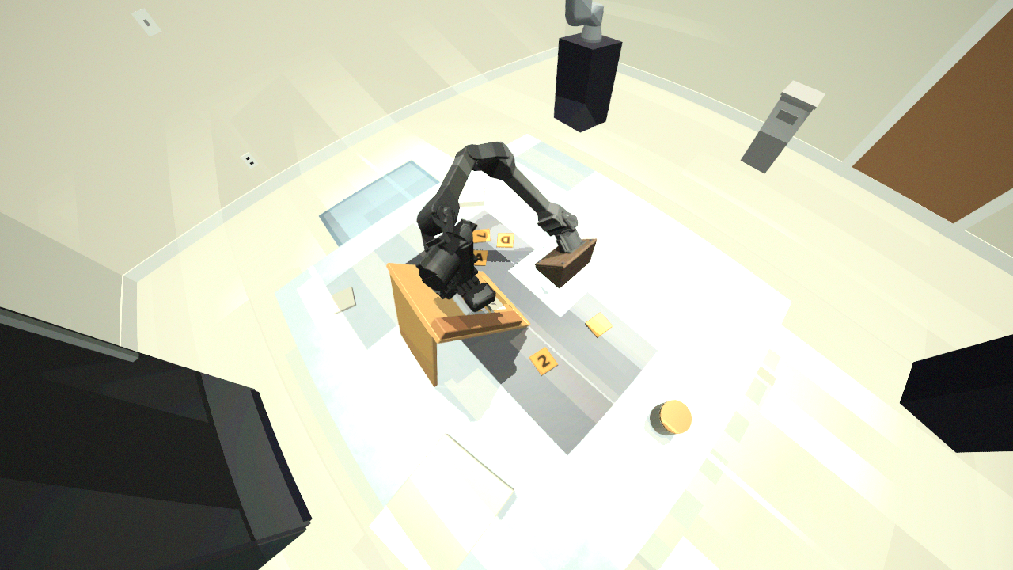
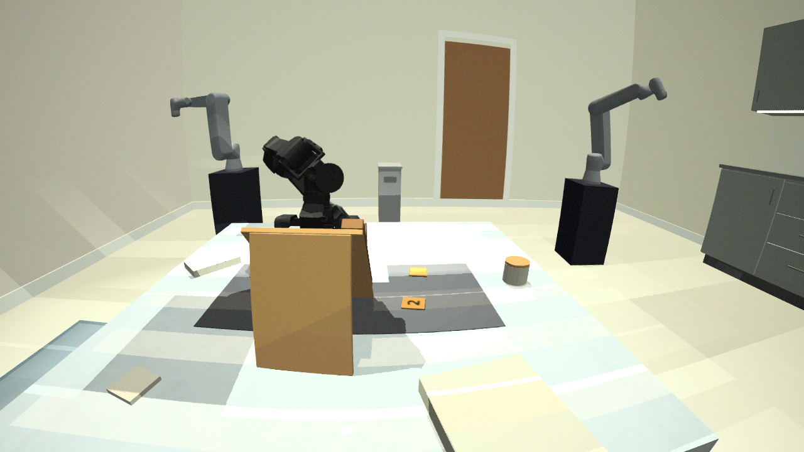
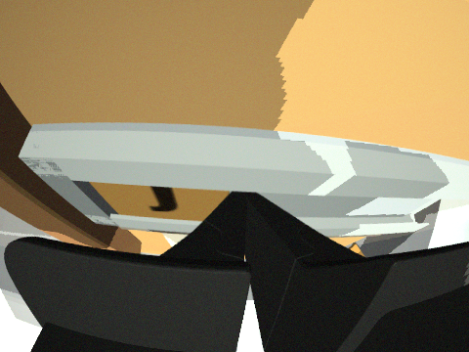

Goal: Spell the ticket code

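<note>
Pressed together with nothing between its fingertips, the gripper [image 1: 488, 307] [image 3: 241, 201] sits at the rail [image 1: 504, 305] [image 3: 195, 168], near the middle of the top view; in the wrist view its dark tips cover part of the channel. Left to right in that wrist view, a brown block closes off the left side, then comes a tile [image 3: 127, 196] in the channel, part of a dark character on it, too little to read, its right side running behind the tips. The step in hand looks like pushing that tile home with shut fingers; the next move calls for a short, level shove toward the block, then backing off without dragging the tile along. Whether it is fully seated I cannot tell. In the top view, the board [image 1: 418, 318] [image 2: 300, 303] leans left of centre, its back filling the centre-left of the exterior view. Just right of the arm, upper centre, lie a tile that seems to read 7 [image 1: 481, 235], one marked A [image 1: 480, 257], partly hidden, and one marked D [image 1: 505, 239]. Farther right and lower come the 2 [image 1: 543, 360] [image 2: 412, 303] and a tile [image 1: 598, 324] [image 2: 418, 272] with no legible mark. The ticket's code cannot be read, so which tile goes next stays open.
</note>
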{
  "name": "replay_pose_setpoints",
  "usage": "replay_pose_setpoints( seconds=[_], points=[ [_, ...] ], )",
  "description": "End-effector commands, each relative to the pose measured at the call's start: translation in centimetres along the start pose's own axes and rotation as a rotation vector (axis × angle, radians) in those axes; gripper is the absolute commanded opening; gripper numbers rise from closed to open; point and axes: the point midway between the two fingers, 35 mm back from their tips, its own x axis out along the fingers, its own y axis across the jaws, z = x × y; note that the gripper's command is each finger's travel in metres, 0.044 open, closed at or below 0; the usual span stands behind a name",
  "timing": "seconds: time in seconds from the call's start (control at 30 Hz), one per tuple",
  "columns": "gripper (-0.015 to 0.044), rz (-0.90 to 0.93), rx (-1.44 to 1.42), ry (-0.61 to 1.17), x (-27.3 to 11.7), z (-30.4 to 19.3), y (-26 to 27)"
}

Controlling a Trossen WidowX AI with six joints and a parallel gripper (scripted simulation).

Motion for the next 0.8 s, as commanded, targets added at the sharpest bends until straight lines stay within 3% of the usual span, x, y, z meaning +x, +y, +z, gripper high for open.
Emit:
replay_pose_setpoints(
  seconds=[0.0,0.73,0.77],
  points=[
    [0.0000,0.005,0.004,-0.002,0.0,0.1,0.3],
    [0.0000,0.005,0.002,-0.001,-2.2,-2.0,0.1],
    [0.0026,0.008,-0.013,-0.012,-2.3,-1.8,0.0]
  ],
)
